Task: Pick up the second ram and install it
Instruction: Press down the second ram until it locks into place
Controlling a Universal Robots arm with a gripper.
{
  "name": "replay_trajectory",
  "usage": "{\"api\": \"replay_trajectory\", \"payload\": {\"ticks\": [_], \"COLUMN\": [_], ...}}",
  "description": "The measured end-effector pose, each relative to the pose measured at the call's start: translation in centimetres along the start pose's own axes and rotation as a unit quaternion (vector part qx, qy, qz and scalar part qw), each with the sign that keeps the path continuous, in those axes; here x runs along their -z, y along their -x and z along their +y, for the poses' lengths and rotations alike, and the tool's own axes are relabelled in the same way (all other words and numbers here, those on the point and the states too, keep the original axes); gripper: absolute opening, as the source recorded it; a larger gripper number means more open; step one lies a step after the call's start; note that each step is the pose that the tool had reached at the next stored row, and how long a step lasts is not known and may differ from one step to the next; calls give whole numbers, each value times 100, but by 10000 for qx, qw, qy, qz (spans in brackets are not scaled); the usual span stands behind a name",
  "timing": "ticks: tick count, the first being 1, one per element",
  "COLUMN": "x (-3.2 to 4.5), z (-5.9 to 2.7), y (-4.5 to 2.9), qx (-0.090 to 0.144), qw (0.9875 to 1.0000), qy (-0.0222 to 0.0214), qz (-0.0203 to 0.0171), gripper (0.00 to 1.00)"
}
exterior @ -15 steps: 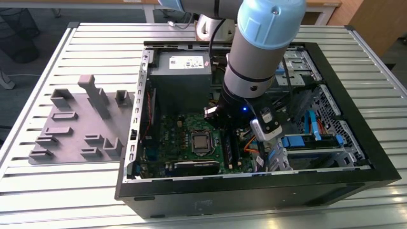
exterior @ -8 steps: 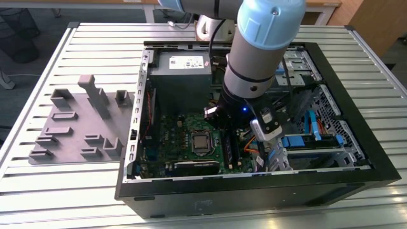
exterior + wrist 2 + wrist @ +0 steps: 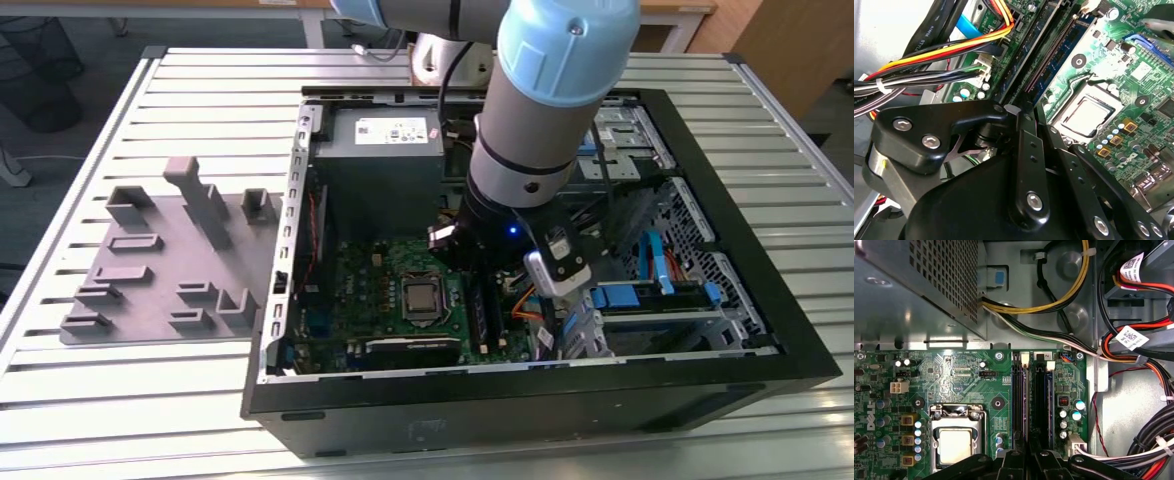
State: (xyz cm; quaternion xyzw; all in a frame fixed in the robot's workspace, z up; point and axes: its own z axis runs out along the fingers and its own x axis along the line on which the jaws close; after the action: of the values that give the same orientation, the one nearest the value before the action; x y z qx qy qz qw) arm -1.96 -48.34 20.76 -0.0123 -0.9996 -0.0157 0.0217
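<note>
Looking down through the first wrist view, I see the gripper (image 3: pixel 1026 460) positioned low over the green motherboard (image 3: pixel 954 375), directly above the long black memory slots (image 3: pixel 1019 400) beside the processor socket (image 3: pixel 956 440). The second ram (image 3: pixel 1048 400) appears as a thin dark blue-edged board standing upright in the slot area, in line with the gripper; I cannot confirm whether it is fully seated. I cannot tell whether the fingers are closed on it or parted. In the exterior view, the arm (image 3: pixel 547 110) reaches into the open computer case (image 3: pixel 747 330), and the grey holder tray (image 3: pixel 167 260) lies on the table (image 3: pixel 107 400) toward the exterior view's left.
</note>
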Motion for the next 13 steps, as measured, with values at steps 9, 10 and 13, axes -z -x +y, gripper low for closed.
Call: {"api": "replay_trajectory", "payload": {"ticks": [9, 10, 13], "x": [-1, -1, -1], "z": [0, 0, 0], "y": [0, 0, 0], "qx": [0, 0, 0], "qw": [10000, 10000, 10000], "qy": [0, 0, 0], "qz": [0, 0, -1], "gripper": [15, 15, 21]}}
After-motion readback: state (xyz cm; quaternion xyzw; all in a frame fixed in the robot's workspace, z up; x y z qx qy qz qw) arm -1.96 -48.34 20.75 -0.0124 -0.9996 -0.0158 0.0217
